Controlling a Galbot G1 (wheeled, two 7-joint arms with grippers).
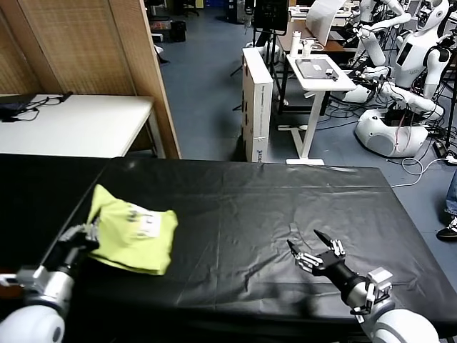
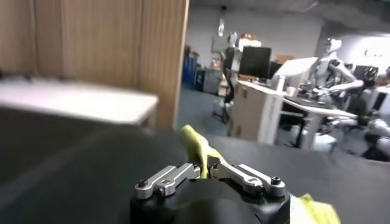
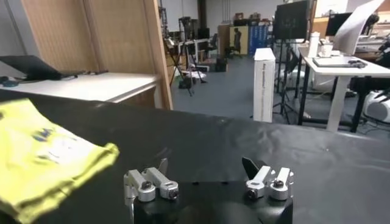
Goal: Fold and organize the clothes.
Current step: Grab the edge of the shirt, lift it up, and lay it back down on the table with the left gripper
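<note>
Left pincer (image 1: 87,232) is seen pressed together on the left edge of the shirt (image 1: 136,230), a ridge of yellow-green cloth being pinched between its fingers (image 2: 177,176) in the left wrist view. Largest of all, the surface (image 1: 250,214) is draped in a wrinkled black cloth and spans the whole width of the head view. The shirt is held in the air over the left part of that surface as a folded, roughly square bundle, with a pale printed patch facing up; its left edge is held well above the surface where it is pinched, and the rest hangs from the grip. In the right wrist view the shirt (image 3: 42,155) is seen well apart from the right arm. The right pincer (image 1: 316,251) is held well above the surface on the right side, with its fingers (image 3: 146,182) spread wide and nothing between them. Its tips are pointed towards the middle of the surface.
</note>
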